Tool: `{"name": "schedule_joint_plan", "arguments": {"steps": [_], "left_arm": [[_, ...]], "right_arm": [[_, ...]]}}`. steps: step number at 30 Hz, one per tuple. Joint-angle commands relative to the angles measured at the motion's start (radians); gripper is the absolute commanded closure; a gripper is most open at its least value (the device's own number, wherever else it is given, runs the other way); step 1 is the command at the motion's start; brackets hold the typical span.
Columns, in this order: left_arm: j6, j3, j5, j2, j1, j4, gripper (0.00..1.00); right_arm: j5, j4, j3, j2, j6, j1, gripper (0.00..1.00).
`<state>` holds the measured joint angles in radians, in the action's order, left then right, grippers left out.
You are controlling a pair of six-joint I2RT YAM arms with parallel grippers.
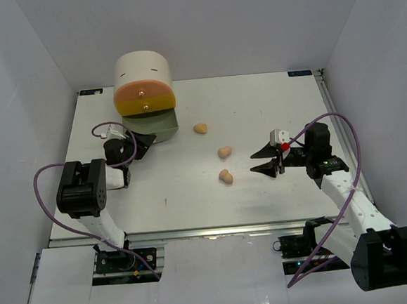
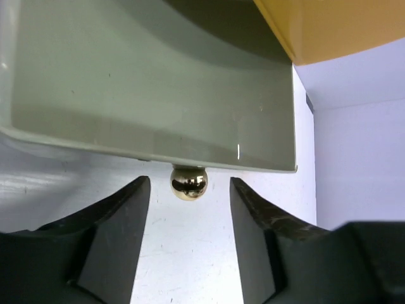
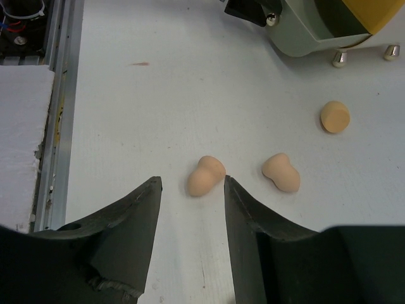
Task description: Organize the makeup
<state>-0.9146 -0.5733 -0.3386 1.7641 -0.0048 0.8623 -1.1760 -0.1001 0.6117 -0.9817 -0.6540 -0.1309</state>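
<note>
Logging cream drawer unit [image 1: 144, 83] directly ahead of left gripper [image 2: 188, 185]; its green drawer [image 2: 152, 82] stands pulled out, presumably to receive the makeup. Both grippers spread, holding nothing; right gripper [image 3: 191, 182] held nearly level, likely for a pick. Nearest sponge [image 3: 205, 175] just ahead between its fingertips, second sponge [image 3: 281, 172] ahead-right, third sponge [image 3: 335, 116] farther beyond. Gold knob [image 2: 188, 182] sits between the left jaws, untouched, placed for moving the drawer.

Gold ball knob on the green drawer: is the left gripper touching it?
Apart. Left wrist view shows clear gaps between gold ball knob and both black fingers.
</note>
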Motion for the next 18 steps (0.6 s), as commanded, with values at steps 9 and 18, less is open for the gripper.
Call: {"name": "schedule_joint_plan", "arguments": {"steps": [9, 18], "left_arm": [[0.120, -0.013, 0.002, -0.275, 0.003, -0.175, 0.16], [0.203, 0.071, -0.034, -0.601, 0.003, -0.420, 0.15]], "right_arm": [[0.024, 0.026, 0.034, -0.006, 0.006, 0.007, 0.42], [0.120, 0.003, 0.072, -0.041, 0.075, 0.014, 0.39]]}}
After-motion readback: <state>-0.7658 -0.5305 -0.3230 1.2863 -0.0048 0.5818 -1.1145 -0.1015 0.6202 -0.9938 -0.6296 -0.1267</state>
